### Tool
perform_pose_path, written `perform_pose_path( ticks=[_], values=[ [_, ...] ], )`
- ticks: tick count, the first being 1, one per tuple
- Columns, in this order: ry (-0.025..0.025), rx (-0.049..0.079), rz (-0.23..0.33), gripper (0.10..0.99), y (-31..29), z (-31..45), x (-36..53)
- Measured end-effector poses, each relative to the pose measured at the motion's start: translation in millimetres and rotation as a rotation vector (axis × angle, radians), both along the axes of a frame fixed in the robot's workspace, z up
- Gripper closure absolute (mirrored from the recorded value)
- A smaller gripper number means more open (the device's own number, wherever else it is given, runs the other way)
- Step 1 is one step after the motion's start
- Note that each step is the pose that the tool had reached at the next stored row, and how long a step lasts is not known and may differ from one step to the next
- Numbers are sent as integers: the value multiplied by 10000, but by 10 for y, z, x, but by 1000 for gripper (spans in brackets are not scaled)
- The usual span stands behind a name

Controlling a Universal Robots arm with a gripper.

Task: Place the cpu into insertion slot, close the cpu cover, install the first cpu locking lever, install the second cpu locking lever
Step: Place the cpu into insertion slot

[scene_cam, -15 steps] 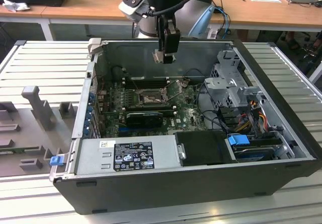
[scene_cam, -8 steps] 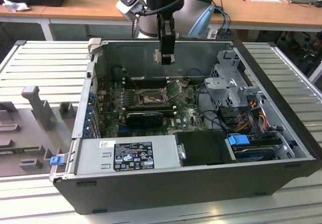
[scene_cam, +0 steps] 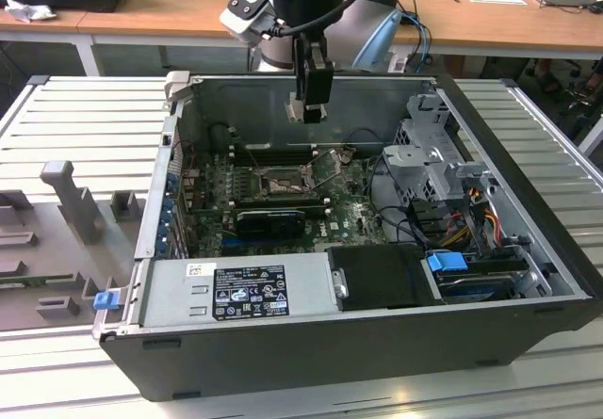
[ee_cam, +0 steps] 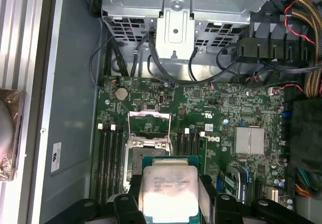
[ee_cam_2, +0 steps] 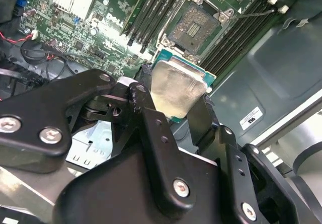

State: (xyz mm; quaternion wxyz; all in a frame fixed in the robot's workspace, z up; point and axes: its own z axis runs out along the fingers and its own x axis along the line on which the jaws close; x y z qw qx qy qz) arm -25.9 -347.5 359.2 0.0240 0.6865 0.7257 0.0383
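The gripper (ee_cam_2: 177, 95) is clenched on opposite edges of the cpu (ee_cam: 170, 191), held raised clear of the insertion slot (ee_cam_2: 195, 25), a chip that looks light, stiff and fragile, safest gripped by its rim.

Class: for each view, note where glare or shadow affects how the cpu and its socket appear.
Second wrist view: glare whitens the top of the cpu, held in the claw; first wrist view: the cpu is evenly lit, the insertion slot dim beyond it; exterior view: the motherboard sits dim within the case.

Both wrist views above insertion slot (ee_cam_2: 196, 25)
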Motion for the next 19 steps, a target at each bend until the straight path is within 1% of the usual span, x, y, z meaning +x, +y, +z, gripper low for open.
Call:
perform_pose_path(
  ticks=[2, 4, 6, 11, 19],
  values=[
    [-1, -5, 3, 561, 0, -16, -1],
    [-2, -4, 242, 561, 0, -28, -1],
    [-2, -5, 614, 561, 0, -47, -6],
    [0, -5, 603, 561, 0, -95, -21],
    [0, -5, 275, 561, 0, -150, -22]
  ],
)
